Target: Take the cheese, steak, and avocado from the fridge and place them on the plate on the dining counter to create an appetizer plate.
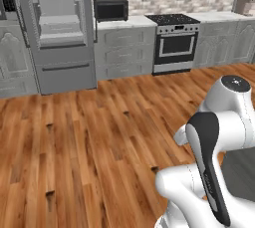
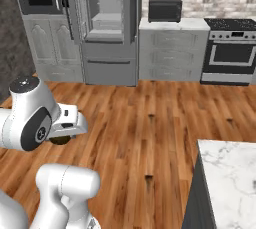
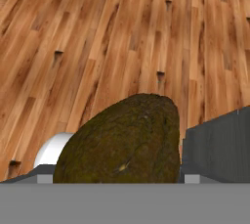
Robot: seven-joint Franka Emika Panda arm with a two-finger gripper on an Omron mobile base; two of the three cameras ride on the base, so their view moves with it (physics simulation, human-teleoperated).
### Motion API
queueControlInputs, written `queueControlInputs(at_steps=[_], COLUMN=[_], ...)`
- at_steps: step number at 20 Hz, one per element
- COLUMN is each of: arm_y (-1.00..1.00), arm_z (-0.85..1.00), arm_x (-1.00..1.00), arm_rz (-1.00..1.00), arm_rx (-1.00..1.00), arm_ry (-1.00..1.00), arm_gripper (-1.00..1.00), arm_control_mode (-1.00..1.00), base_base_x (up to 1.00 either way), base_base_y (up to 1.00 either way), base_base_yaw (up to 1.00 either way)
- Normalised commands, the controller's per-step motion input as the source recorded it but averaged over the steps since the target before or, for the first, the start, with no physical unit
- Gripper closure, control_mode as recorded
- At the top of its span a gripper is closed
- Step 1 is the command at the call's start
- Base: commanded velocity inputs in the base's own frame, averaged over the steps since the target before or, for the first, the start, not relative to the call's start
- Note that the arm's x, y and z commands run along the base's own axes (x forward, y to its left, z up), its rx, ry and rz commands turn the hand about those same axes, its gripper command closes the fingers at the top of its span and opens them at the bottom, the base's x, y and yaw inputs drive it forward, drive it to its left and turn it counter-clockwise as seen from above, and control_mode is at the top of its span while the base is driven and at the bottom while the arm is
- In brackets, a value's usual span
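Observation:
A dark brown-olive avocado sits close in front of the hand camera, in the air above the wooden floor, and my gripper is shut on it. In the right base view the avocado shows as a dark lump under the white hand. The fridge stands at the back with its upper door open on pale shelves, and it appears again as the fridge. A corner of the marble dining counter is at the lower right. The cheese, the steak and the plate are out of view.
Wooden floor stretches between me and the kitchen wall. A black microwave sits on the worktop beside a stove. The dining counter's dark grey base is close by on the right of the hand view.

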Motion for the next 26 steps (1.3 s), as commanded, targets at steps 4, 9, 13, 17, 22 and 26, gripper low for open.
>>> queueControlInputs(at_steps=[4,9,13,17,22,26], arm_y=[0.00,0.00,0.00,0.00,0.00,0.00], arm_z=[0.00,0.00,0.00,0.00,0.00,0.00], arm_x=[0.00,0.00,0.00,0.00,0.00,0.00], arm_rz=[0.00,0.00,0.00,0.00,0.00,0.00], arm_rx=[0.00,0.00,0.00,0.00,0.00,0.00], arm_ry=[0.00,0.00,0.00,0.00,0.00,0.00], arm_gripper=[1.00,1.00,1.00,1.00,1.00,1.00], arm_control_mode=[1.00,1.00,1.00,1.00,1.00,1.00], base_base_x=[-1.00,-1.00,-1.00,-1.00,-1.00,-1.00], base_base_y=[-0.35,-0.28,-0.41,-0.53,-0.66,-0.84], base_base_yaw=[0.00,-0.01,-0.03,-0.07,-0.08,-0.09])
